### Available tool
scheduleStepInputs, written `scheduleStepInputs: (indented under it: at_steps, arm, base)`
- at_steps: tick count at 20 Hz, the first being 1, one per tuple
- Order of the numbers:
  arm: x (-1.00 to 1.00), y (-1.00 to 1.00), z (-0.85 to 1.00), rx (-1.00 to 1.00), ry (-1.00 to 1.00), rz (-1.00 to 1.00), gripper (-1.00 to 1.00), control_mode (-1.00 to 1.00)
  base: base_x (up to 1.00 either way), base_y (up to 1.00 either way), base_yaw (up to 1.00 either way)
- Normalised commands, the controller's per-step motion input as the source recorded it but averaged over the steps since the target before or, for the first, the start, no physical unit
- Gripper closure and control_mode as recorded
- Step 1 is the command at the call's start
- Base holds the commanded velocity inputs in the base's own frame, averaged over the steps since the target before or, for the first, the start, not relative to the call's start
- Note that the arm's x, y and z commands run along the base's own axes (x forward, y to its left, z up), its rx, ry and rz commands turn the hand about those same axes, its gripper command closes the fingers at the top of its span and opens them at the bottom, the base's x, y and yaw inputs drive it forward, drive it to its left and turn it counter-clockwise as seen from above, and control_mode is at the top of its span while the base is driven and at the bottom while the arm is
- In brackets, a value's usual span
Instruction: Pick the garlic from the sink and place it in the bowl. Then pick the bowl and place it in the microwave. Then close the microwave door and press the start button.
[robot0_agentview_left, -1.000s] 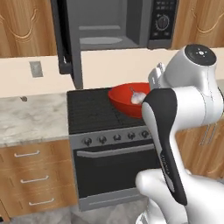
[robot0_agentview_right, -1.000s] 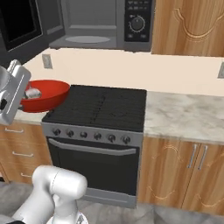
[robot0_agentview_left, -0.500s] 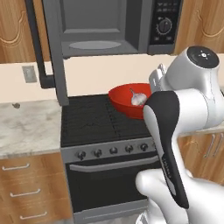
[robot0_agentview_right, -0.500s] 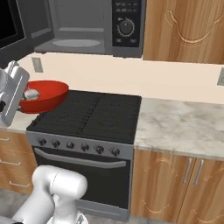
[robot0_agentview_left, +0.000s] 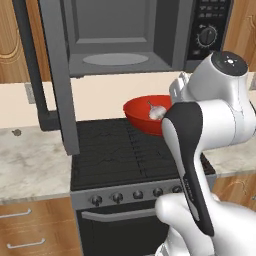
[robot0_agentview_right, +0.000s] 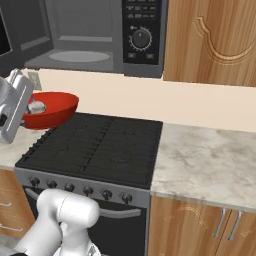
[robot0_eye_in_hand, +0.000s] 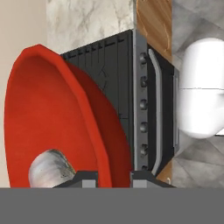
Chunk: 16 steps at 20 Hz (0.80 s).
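My gripper (robot0_eye_in_hand: 113, 177) is shut on the rim of the red bowl (robot0_agentview_left: 141, 114), holding it in the air above the back right of the stove. The whitish garlic (robot0_agentview_left: 157, 112) lies inside the bowl (robot0_eye_in_hand: 48, 113), close to the fingers (robot0_eye_in_hand: 85, 177). In the right base view the hand (robot0_agentview_right: 15, 107) grips the bowl (robot0_agentview_right: 56, 108) from the left, with the garlic (robot0_agentview_right: 36, 106) near it. Above and behind hangs the microwave (robot0_agentview_left: 117, 37), its cavity showing. The microwave door (robot0_agentview_left: 56, 75) is swung open to the left. The sink is out of view.
The black stove (robot0_agentview_left: 112, 150) with a row of knobs lies right under the bowl. The microwave's control panel (robot0_agentview_right: 142, 35) with its dial sits right of the cavity. Marble counters (robot0_agentview_right: 205, 160) flank the stove, and wooden cabinets (robot0_agentview_right: 215, 40) hang to the right.
The whole picture has shifted as the base drives, and the microwave and stove now look larger and nearer. The bowl with the garlic stays in my shut gripper.
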Motion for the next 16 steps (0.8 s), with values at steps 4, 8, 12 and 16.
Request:
scheduleStepInputs:
  at_steps: [4, 8, 12, 16]
  arm:
    - [0.00, 0.00, 0.00, 0.00, 0.00, 0.00, 1.00, 1.00]
    - [0.00, 0.00, 0.00, 0.00, 0.00, 0.00, 1.00, 1.00]
    - [0.00, 0.03, 0.49, 0.00, -0.14, 0.02, 1.00, -1.00]
    - [0.31, 0.00, 0.91, 0.00, -0.08, 0.00, 1.00, -1.00]
  base:
    - [0.07, 0.09, 0.00]
    - [-0.04, 0.24, 0.00]
    - [0.00, 0.00, 0.00]
    - [0.00, 0.00, 0.00]
